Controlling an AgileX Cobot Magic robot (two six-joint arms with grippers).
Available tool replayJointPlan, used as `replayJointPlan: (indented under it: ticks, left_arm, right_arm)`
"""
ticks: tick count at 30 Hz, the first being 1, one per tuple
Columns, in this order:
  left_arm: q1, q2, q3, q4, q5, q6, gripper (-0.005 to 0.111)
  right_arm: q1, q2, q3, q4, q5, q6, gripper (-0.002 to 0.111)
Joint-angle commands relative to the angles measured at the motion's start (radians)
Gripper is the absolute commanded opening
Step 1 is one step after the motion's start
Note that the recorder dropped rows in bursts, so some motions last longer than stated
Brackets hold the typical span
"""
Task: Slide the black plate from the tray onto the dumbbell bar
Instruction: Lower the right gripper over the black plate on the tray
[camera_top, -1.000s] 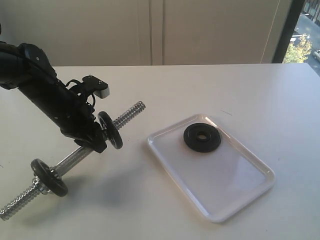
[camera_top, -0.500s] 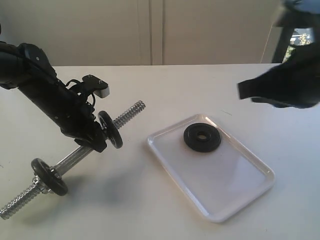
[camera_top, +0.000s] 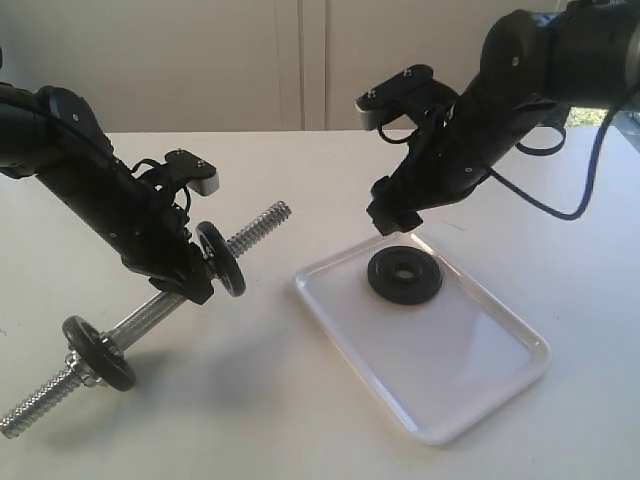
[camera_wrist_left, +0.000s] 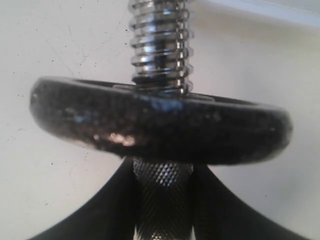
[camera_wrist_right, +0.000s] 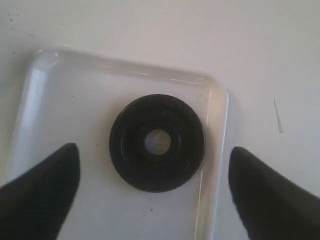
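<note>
**Status: early stage, no part of the transfer is complete.**

- **Black plate:** The black plate (camera_top: 404, 276) lies flat inside the tray (camera_top: 440, 432), in the corner toward 11 o'clock in the exterior view, and nothing touches it.
- **Right gripper:** The right gripper (camera_top: 393, 217) is well above the plate with its jaws spread wide. The right wrist view shows its fingertips (camera_wrist_right: 45, 187) well clear on either side of the disc, with the centre hole in line between them.
- **Dumbbell bar:** The dumbbell bar (camera_top: 257, 227) sits at 9 o'clock of the tray, apart from it. It is held at a slant, with its free threaded end pointing to 2 o'clock.
- **Left gripper:** The left gripper (camera_top: 186, 277) is clamped on the knurled middle of the bar.
- **Discs already on the bar:** The upper grey-black disc (camera_top: 221, 259) sits just beyond the left gripper. The lower grey-black disc (camera_top: 98, 353) is near the low end, at 7 o'clock.
- **Outstanding, in my judgement:** descend, grasp the plate, lift it, carry it to the free end, align the hole and slide it on.
</note>
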Motion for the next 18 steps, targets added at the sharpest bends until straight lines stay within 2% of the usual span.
replayJointPlan:
  ticks: [1,18]
  left_arm:
    - [-0.005,-0.050,-0.015,-0.078,-0.009,0.006,0.000]
    - [-0.005,-0.050,-0.015,-0.081,-0.009,0.006,0.000]
  right_arm:
    - [0.012,0.062,-0.029,-0.016,0.002,-0.038,0.086]
    - [0.038,0.225,-0.055,-0.139,-0.050,-0.039,0.086]
